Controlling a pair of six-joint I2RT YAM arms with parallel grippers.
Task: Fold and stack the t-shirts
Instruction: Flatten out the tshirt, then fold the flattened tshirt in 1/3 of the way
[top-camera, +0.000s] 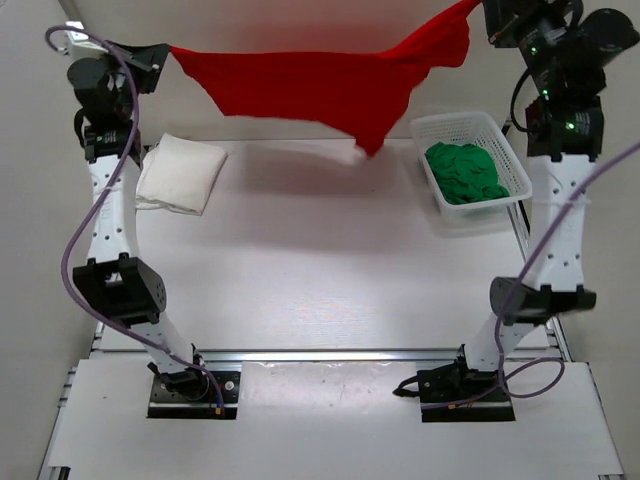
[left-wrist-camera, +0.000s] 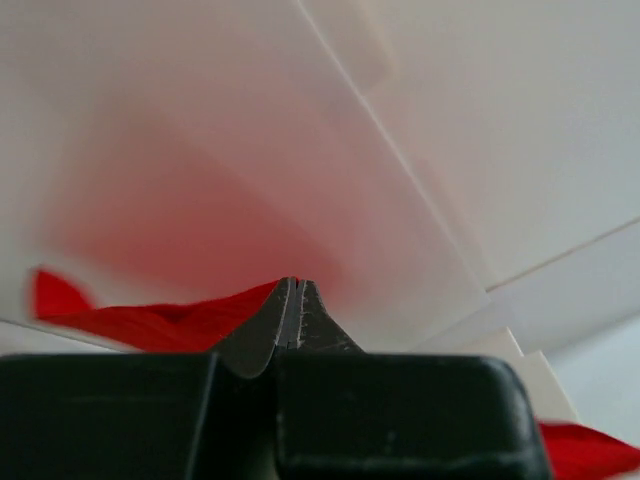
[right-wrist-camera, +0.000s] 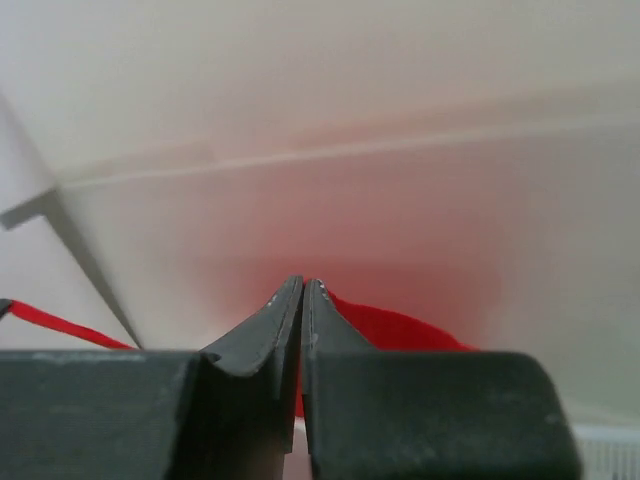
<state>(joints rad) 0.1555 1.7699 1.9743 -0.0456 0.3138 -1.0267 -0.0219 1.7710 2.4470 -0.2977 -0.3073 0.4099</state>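
The red t-shirt (top-camera: 310, 85) hangs stretched in the air between both grippers, high over the far side of the table, its lower point drooping at centre right. My left gripper (top-camera: 165, 52) is shut on its left corner; the red cloth (left-wrist-camera: 170, 320) shows beside the closed jaws. My right gripper (top-camera: 482, 12) is shut on its right corner; the cloth (right-wrist-camera: 400, 330) shows behind the jaws. The white t-shirt (top-camera: 182, 172) lies folded at the far left of the table. The green t-shirt (top-camera: 465, 172) lies crumpled in the basket.
A white plastic mesh basket (top-camera: 492, 130) stands at the far right of the table. A white wall rises just behind the table's far edge. The arm bases are bolted at the near edge.
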